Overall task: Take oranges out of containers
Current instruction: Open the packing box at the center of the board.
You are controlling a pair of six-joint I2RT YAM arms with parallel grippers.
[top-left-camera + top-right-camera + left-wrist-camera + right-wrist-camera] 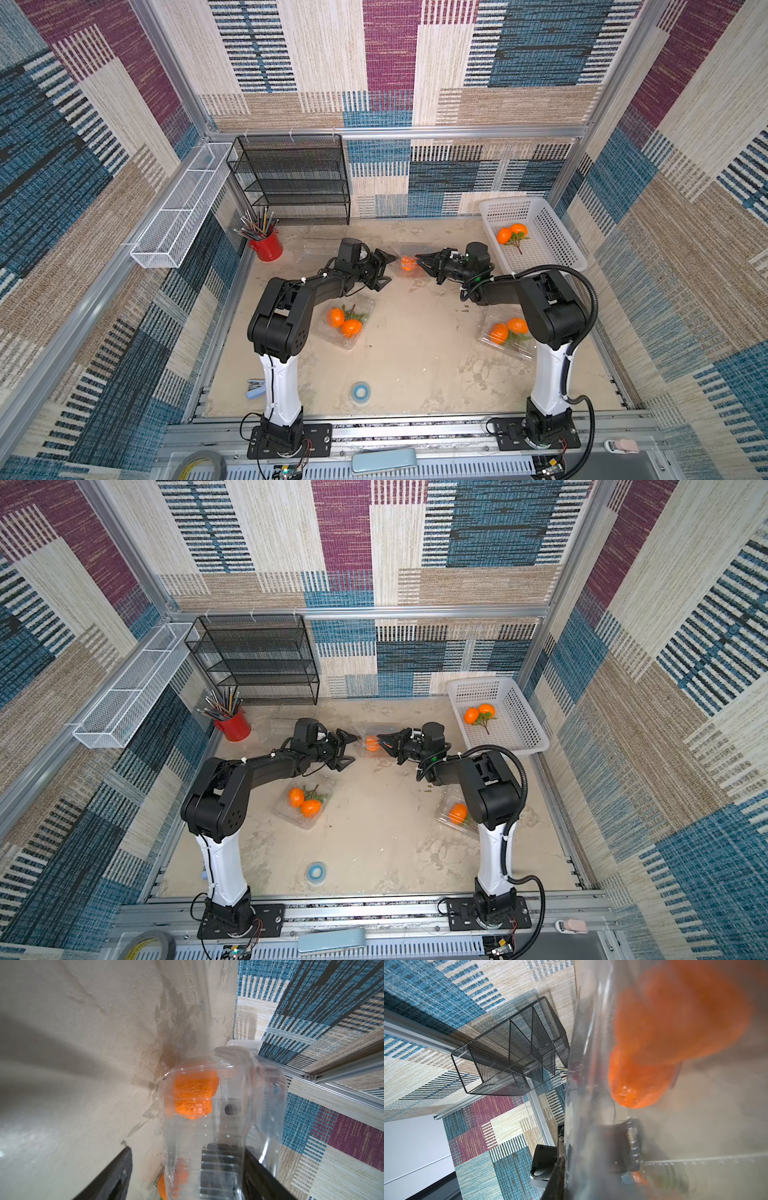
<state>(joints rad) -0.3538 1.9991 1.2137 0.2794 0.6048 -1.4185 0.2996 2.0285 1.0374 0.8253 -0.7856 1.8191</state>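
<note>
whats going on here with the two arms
Both arms meet at a clear clamshell container with oranges inside. The right gripper pinches its plastic edge; the left gripper is open at its other side. One pair of oranges already lies in the white basket; two more filled clamshells wait nearer the front.

One clear clamshell box (405,251) is in the middle of the table's far half; its oranges (408,263) show bright through the ribbed plastic. Nearer, on the left side, a second box (347,340) lies flat with a leafy pair (336,317) inside. On the right side a third box (515,349) holds another pair (498,332). A fourth box (318,249), hard to see, lies empty far left. A last pair (504,235), with green leaves and a dark stem, rests in the white basket (552,237).
</note>
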